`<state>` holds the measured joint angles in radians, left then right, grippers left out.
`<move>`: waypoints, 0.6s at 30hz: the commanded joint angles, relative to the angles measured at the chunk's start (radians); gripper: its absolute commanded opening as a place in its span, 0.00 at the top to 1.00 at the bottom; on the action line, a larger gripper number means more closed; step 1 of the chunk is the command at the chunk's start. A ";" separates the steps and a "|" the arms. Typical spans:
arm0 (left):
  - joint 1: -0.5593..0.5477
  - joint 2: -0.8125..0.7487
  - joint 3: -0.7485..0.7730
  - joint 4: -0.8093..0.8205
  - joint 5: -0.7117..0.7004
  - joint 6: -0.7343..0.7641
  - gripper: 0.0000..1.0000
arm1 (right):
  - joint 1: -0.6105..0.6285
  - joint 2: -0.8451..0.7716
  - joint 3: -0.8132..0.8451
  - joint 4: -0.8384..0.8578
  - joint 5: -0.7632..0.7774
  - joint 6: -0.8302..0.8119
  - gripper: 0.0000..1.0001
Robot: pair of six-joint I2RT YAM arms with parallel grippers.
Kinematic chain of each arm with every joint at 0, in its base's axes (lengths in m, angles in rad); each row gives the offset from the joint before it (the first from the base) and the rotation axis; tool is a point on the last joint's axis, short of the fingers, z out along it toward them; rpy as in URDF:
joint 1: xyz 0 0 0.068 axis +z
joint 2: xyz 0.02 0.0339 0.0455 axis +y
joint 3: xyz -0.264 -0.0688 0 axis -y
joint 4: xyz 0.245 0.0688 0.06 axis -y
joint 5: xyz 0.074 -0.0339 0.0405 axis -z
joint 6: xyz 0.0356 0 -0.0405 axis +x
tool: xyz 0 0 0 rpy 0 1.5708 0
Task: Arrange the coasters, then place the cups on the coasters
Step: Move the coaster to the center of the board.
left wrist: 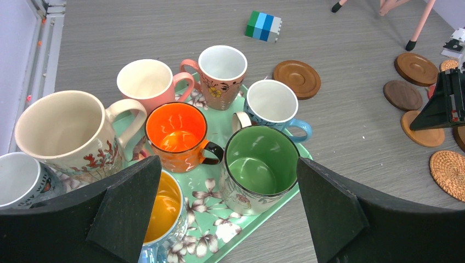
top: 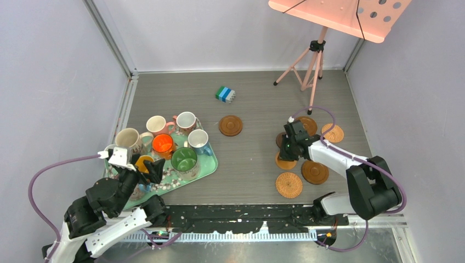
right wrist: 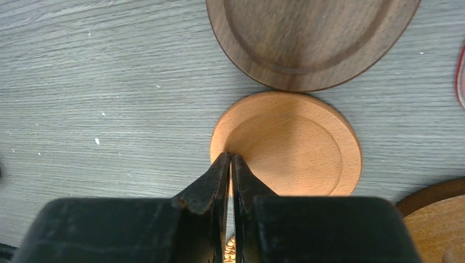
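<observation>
Several cups stand close together on the mint-green floral tray (top: 213,162) at the left, among them a green-inside cup (left wrist: 257,161), an orange-inside cup (left wrist: 175,129), a pink cup (left wrist: 145,82) and a large cream cup (left wrist: 60,129). My left gripper (top: 149,169) hovers wide open over the tray's near side, holding nothing. At the right lie several coasters: a tan coaster (right wrist: 293,145), a dark wood coaster (right wrist: 307,38) and a wicker coaster (top: 289,184). One brown coaster (top: 230,125) lies alone mid-table. My right gripper (right wrist: 230,156) is shut, its tips on the tan coaster's left rim.
A blue-green toy block (top: 225,94) sits at the back of the table. A pink music stand (top: 313,60) rests its tripod feet at the back right. Grey walls close in the left, back and right sides.
</observation>
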<state>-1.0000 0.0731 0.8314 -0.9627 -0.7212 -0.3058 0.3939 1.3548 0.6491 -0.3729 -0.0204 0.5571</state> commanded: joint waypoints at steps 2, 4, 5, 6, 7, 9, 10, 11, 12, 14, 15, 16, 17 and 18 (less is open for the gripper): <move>-0.002 0.006 0.000 0.019 0.003 0.008 0.02 | 0.013 0.023 0.000 0.021 0.004 0.017 0.88; -0.002 0.005 -0.001 0.019 0.003 0.008 0.02 | 0.013 0.011 0.013 -0.003 0.034 0.010 0.88; -0.001 0.005 -0.001 0.018 0.003 0.008 0.02 | 0.013 0.006 0.018 -0.019 0.062 0.005 0.88; -0.002 0.005 -0.002 0.019 0.002 0.008 0.02 | 0.013 -0.011 0.033 -0.028 0.074 -0.002 0.88; -0.001 0.006 -0.002 0.018 0.002 0.008 0.02 | 0.013 -0.019 0.042 -0.046 0.098 -0.006 0.88; -0.001 0.007 -0.002 0.019 0.002 0.010 0.02 | 0.013 -0.044 0.076 -0.069 0.129 -0.022 0.88; -0.001 0.009 -0.002 0.018 0.002 0.010 0.02 | 0.013 -0.056 0.101 -0.074 0.140 -0.036 0.88; 0.000 0.009 -0.002 0.018 0.002 0.010 0.03 | 0.012 -0.060 0.126 -0.077 0.165 -0.044 0.88; 0.000 0.011 0.000 0.019 0.002 0.010 0.02 | 0.011 -0.064 0.136 -0.071 0.179 -0.064 0.88; -0.001 0.011 -0.001 0.018 0.002 0.010 0.02 | 0.009 -0.056 0.144 -0.016 0.222 -0.104 0.87; 0.000 0.010 0.000 0.018 0.001 0.010 0.03 | 0.007 -0.049 0.147 0.024 0.245 -0.115 0.87; -0.001 0.009 0.000 0.018 0.000 0.010 0.02 | -0.002 -0.024 0.153 0.037 0.251 -0.129 0.87; -0.001 0.007 0.000 0.017 0.000 0.010 0.02 | -0.006 -0.008 0.171 0.051 0.253 -0.133 0.87; -0.001 0.006 0.000 0.017 0.000 0.008 0.02 | -0.015 0.026 0.181 0.055 0.249 -0.140 0.87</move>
<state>-1.0000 0.0731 0.8314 -0.9627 -0.7212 -0.3058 0.3981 1.3312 0.7696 -0.3977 0.1513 0.4786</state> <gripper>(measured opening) 0.974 0.127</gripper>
